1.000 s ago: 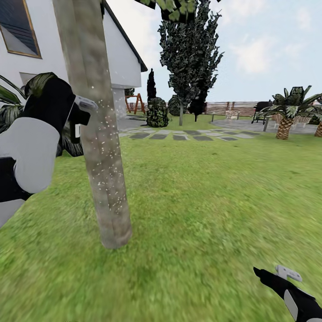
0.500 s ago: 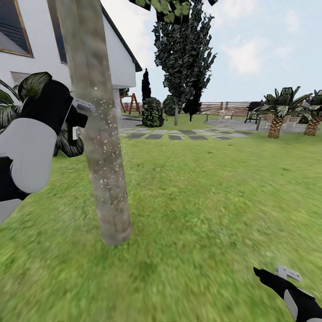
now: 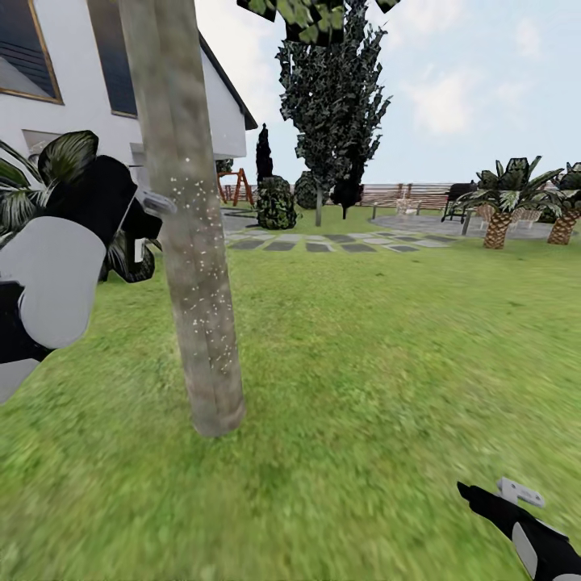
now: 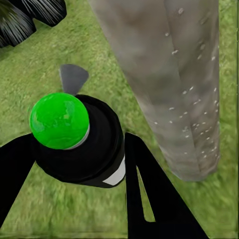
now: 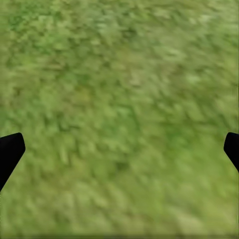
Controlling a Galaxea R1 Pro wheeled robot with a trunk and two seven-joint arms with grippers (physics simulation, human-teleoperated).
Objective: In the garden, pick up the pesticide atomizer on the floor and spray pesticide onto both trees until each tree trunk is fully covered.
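Green lawn (image 3: 363,347) surrounds the mottled grey-brown tree trunk (image 3: 194,266), beside which the slim bright green-capped pesticide atomizer (image 4: 79,139) is pinched by the left gripper (image 4: 74,164); bare bark is best targeted, while the right gripper (image 5: 119,149) is spread.

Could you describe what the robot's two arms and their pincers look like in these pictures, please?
The left arm has rounded pale grey and glossy black shells; its pincer has two flat, matte black fingers. The right arm is slim and black with a grey oval panel and a small grey bracket; its pincer shows black fingertips. No cables or markings visible.
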